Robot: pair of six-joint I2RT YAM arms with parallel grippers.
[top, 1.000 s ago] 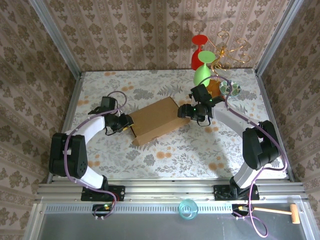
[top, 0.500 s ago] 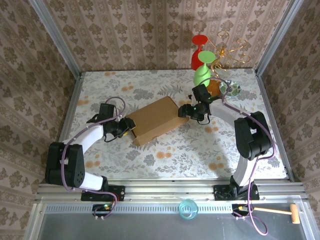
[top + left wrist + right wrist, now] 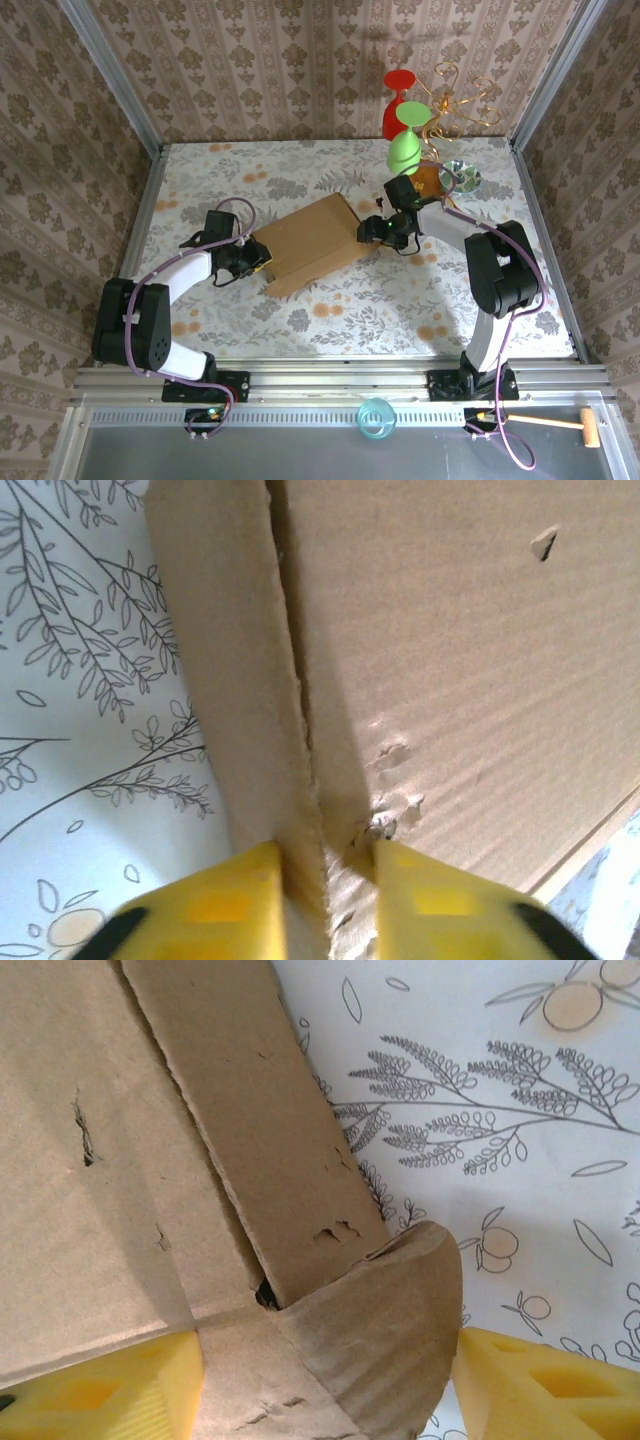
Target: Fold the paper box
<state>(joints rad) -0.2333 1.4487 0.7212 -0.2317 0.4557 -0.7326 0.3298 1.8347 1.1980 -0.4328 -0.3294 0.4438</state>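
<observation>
2 goblets (image 3: 404, 152) far right, left fingers (image 3: 222, 905) pinching paper box (image 3: 312, 243) edge, right fingers (image 3: 540, 1380) wide around corner

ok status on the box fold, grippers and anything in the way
Left gripper pinched on left edge of the light-brown corrugated cardboard box. Right gripper open, straddling its right corner tab. Green stemmed goblet beyond, off the box.

Paper box (image 3: 470, 630) cropped by frame edges; left fingers (image 3: 225, 905) cut off at bottom.

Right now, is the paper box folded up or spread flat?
Folded: the paper box forms a shallow block, though a rounded tab sticks out at one corner.
</observation>
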